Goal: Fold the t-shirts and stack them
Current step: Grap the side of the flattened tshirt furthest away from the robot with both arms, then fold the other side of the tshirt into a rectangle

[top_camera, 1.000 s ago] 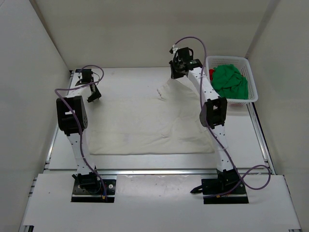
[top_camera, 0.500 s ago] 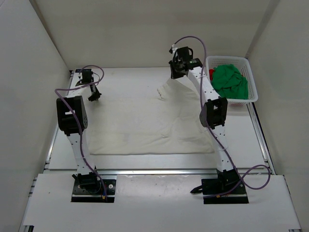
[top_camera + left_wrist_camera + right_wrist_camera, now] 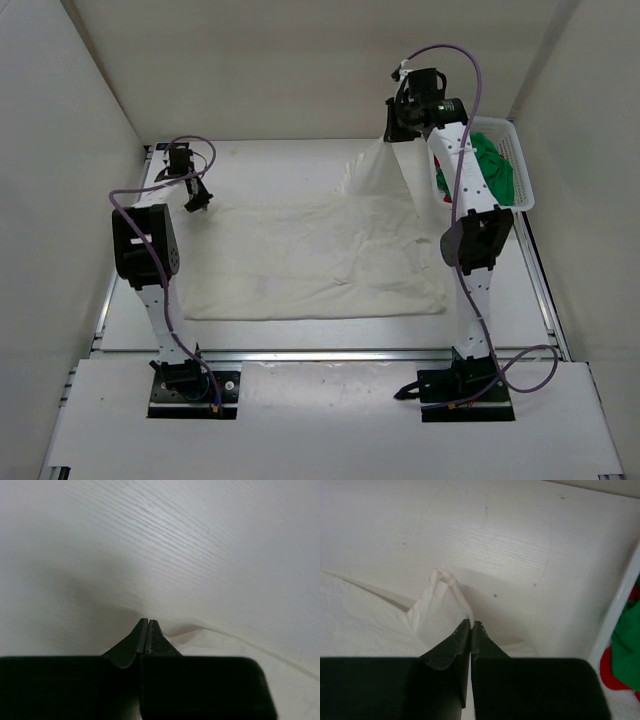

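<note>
Right pincer point(image 3: 471, 625) pinches the cream shirt point(image 3: 310, 260) corner aloft; left pincer point(image 3: 148, 622) is closed at the opposite corner, grip unclear. Lift both evenly, keeping the edge taut.

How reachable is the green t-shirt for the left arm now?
Probably not: the green t-shirt sits in the basket far right, beyond the right arm; the left gripper is far left.
</note>
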Motion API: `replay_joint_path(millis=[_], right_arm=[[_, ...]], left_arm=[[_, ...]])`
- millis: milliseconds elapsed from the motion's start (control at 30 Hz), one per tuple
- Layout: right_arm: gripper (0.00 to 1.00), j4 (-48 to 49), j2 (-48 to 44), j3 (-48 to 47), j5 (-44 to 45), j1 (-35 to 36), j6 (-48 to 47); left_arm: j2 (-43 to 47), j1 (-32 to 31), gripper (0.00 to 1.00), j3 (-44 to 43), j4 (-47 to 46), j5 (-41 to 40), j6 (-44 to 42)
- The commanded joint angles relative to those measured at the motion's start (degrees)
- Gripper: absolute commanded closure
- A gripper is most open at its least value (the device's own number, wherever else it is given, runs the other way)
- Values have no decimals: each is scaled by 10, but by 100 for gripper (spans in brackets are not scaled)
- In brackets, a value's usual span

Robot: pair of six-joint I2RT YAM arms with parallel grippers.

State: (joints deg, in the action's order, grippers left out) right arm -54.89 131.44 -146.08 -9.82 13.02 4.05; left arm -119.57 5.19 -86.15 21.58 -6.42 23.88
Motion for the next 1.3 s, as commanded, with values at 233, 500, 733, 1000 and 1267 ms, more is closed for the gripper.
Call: replay_joint_path(millis=[233,500,733,1000,1267], right_arm=[[100,69,-268,372,81,45,28],[100,194,-437,681,63,18,59],[100,237,-568,835,64,-1,88],[100,255,-691,981,30,-46,133],[100,257,-775,1080,17,-56,182]], left_arm=[[180,7,100,120,-46,41,20],[284,13,100,214,-53,39,16],[375,32,100,306,-64,39,16],[430,41,100,355,-45,17,5],[478,38,100,391,-27,6,-2]])
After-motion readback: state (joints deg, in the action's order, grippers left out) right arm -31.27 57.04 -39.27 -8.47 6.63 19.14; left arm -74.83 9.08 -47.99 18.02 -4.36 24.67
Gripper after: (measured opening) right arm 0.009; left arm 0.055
